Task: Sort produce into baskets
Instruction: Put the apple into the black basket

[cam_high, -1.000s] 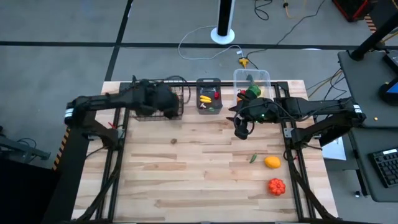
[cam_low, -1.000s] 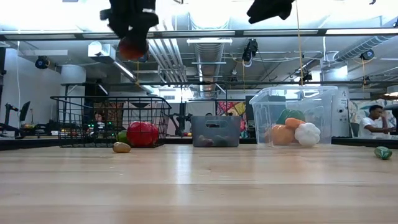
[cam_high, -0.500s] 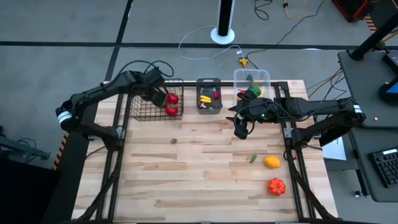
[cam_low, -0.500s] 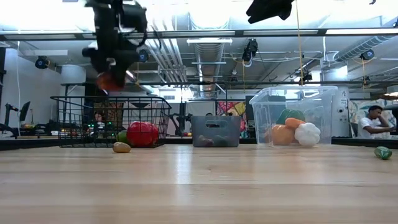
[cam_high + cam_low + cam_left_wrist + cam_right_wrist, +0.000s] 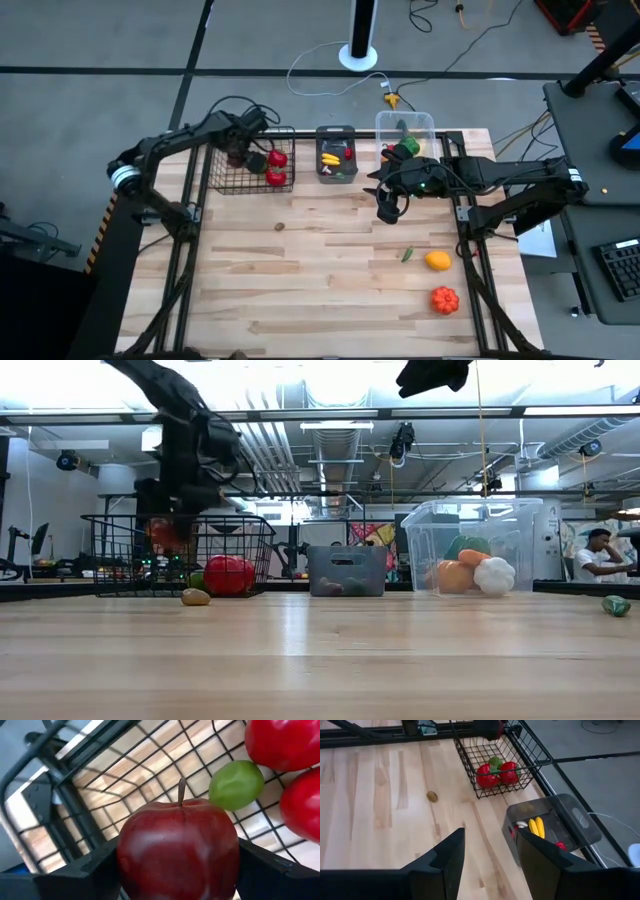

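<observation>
left gripper (image 5: 175, 870) clamps red apple (image 5: 177, 852) by its sides, over wire basket (image 5: 222, 178) far left. prob light, hard, smooth, so slippery. right gripper (image 5: 487, 855) empty, jaws apart, mid-table.

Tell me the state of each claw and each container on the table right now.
Left claw: shut on a dark red apple, over the wire basket.
Right claw: open, empty.
Wire basket: holds red and green produce.
Grey bin: partly filled.
Clear tub: partly filled.
</observation>
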Robot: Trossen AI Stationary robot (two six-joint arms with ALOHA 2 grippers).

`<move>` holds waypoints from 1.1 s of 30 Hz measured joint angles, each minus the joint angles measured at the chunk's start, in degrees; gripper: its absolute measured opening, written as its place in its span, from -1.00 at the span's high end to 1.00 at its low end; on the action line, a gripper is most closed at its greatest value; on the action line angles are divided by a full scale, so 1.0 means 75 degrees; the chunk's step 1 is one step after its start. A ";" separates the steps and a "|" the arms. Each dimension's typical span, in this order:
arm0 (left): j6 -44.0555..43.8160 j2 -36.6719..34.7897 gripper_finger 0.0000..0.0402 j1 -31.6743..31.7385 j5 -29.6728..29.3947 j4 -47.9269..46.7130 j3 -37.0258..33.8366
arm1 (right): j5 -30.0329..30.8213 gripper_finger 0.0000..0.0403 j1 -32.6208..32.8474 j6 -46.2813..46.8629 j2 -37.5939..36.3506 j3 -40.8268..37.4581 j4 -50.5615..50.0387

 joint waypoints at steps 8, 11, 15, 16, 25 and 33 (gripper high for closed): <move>0.0199 0.0758 -0.41 0.0062 0.0073 0.0183 -0.0003 | 0.0003 0.16 -0.0015 -0.0176 0.0000 0.0000 -0.0003; 0.0199 0.0876 -0.41 0.0060 0.0071 0.0286 -0.0003 | 0.0003 0.16 -0.0015 -0.0161 0.0000 0.0000 -0.0044; 0.0196 0.0977 -0.42 0.0060 0.0070 0.0298 -0.0003 | 0.0001 0.16 -0.0015 -0.0141 0.0000 0.0000 -0.0056; 0.0196 0.0986 -0.42 0.0057 0.0067 0.0300 -0.0003 | 0.0000 0.16 -0.0015 -0.0139 0.0000 0.0000 -0.0058; 0.0127 0.0992 -0.54 0.0033 0.0052 0.0318 -0.0003 | 0.0002 0.16 -0.0015 -0.0136 0.0000 0.0000 -0.0061; 0.0061 0.0973 -0.60 0.0033 0.0052 0.0318 -0.0003 | 0.0000 0.16 -0.0015 -0.0116 0.0000 0.0000 -0.0061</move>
